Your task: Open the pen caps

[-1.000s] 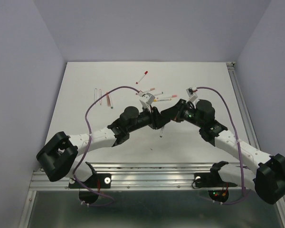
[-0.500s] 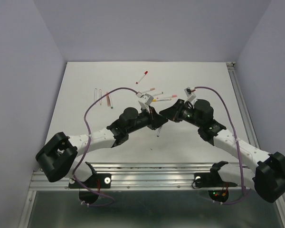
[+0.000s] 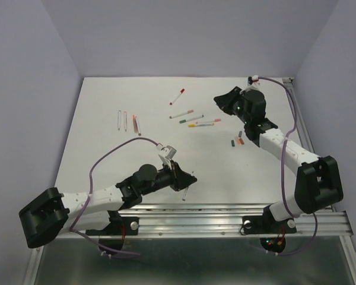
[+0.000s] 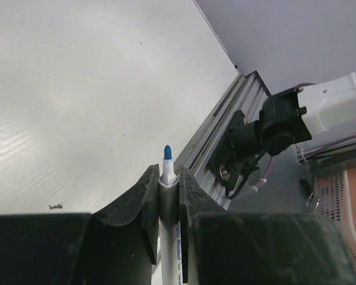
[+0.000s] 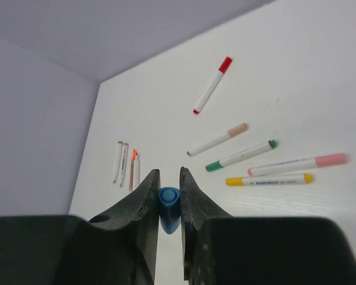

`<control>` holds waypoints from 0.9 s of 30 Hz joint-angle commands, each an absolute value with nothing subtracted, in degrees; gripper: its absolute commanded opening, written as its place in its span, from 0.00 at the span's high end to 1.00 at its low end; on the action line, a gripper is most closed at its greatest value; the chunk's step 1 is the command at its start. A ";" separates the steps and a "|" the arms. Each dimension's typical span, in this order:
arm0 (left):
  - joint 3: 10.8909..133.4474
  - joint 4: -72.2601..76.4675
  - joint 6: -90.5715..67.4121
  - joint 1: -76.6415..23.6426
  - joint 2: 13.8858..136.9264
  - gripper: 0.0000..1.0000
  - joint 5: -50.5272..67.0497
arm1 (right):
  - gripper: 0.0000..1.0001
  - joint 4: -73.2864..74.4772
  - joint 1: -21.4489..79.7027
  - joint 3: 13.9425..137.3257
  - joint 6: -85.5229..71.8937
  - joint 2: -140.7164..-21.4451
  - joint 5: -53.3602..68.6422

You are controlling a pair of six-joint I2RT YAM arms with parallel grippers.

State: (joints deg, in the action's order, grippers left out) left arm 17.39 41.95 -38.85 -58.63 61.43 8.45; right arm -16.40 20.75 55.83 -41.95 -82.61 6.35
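Blue pen cap [image 5: 169, 205] in right tool [image 5: 168, 172]; uncapped pen [image 4: 167, 159] in left tool [image 4: 168, 172].

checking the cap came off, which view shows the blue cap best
The right wrist view: the blue cap sits end-on, clamped in the right gripper. From the top external view it is too small to make out. The left wrist view shows only the uncapped pen, no cap.

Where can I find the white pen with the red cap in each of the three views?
Top external: the white plastic pen with the red cap lies far centre, apart from the other pens.
Left wrist: not in it.
Right wrist: upper middle.
Landmark in both: the green-capped white pen.
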 commanded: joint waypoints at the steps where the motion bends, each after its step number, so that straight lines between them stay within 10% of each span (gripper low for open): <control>1: 14.86 42.11 -42.10 -58.97 55.47 1.00 5.71 | 0.99 -17.50 20.21 63.54 -37.89 -84.46 3.34; 10: 31.06 11.05 -43.51 -54.69 60.45 1.00 -19.57 | 0.99 -4.34 20.13 57.04 -30.34 -82.71 -6.65; 27: 56.24 -5.62 -32.78 -26.99 89.63 1.00 -17.84 | 0.96 14.32 18.90 53.78 -31.02 -90.61 -22.32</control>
State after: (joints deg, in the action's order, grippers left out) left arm 51.88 -1.76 -35.81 -28.64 87.31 -16.82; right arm 11.97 19.53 53.12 -30.89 -88.47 -18.46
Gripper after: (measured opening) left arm 0.244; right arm 0.202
